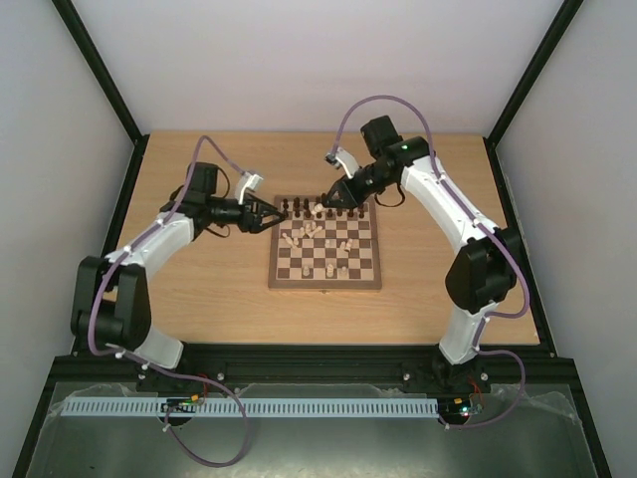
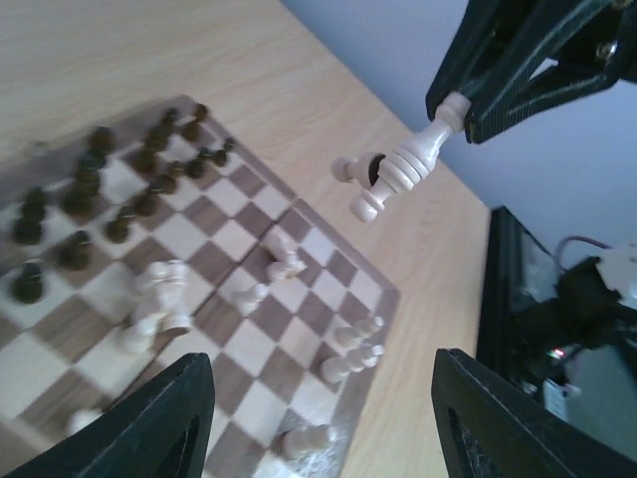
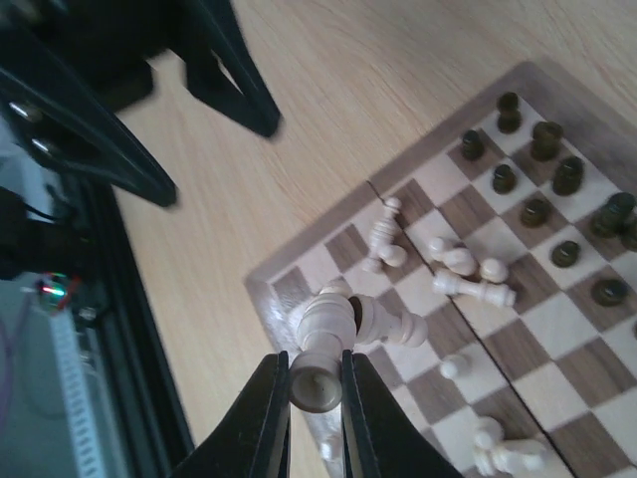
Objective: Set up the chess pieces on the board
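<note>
Right gripper (image 3: 317, 393) pinches cream piece (image 3: 323, 334) by one end, above board (image 1: 323, 285) edge. Left gripper (image 2: 318, 418) wide, empty, close. Risks: slim grip slips; lowering knocks toppled cream pieces (image 3: 468, 284); grippers collide.

We see a left arm (image 1: 149, 244) and a right arm (image 1: 453, 204) with white link shells and black joint housings, each trailing a purple cable (image 1: 383, 98). The left end effector (image 1: 280, 213) and right end effector (image 1: 321, 199) have black, angular fingers (image 3: 267, 423). Small lights glow at the bottom of the top view.
</note>
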